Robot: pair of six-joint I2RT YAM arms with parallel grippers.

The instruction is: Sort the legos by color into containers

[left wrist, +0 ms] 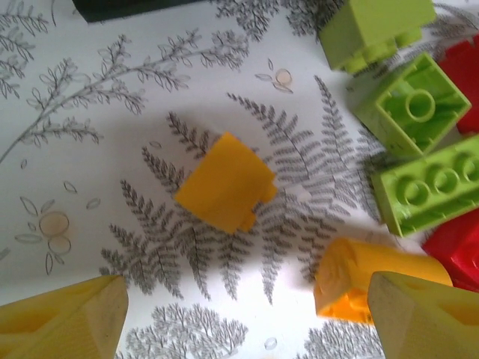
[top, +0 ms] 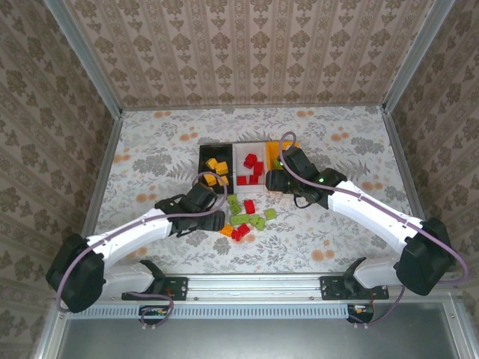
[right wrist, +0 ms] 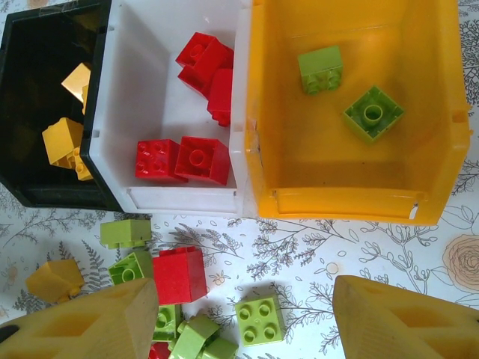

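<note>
Spread fingertips (left wrist: 67,321) of the left hand (left wrist: 243,299) frame an orange-yellow brick (left wrist: 224,191) lying loose on the bench (left wrist: 112,149) just ahead, not pinched. The step looks like picking it up for the black bin (right wrist: 30,149), which holds that colour. The next move calls for lowering and closing squarely on it. The right hand (right wrist: 245,288), also spread and empty, hovers at the front edge of the yellow bin. A second orange brick (left wrist: 344,284) sits half hidden behind one finger.

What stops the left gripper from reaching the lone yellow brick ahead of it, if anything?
Likely nothing, so yes: the yellow brick lies alone on the table, ahead of the open left gripper.
</note>
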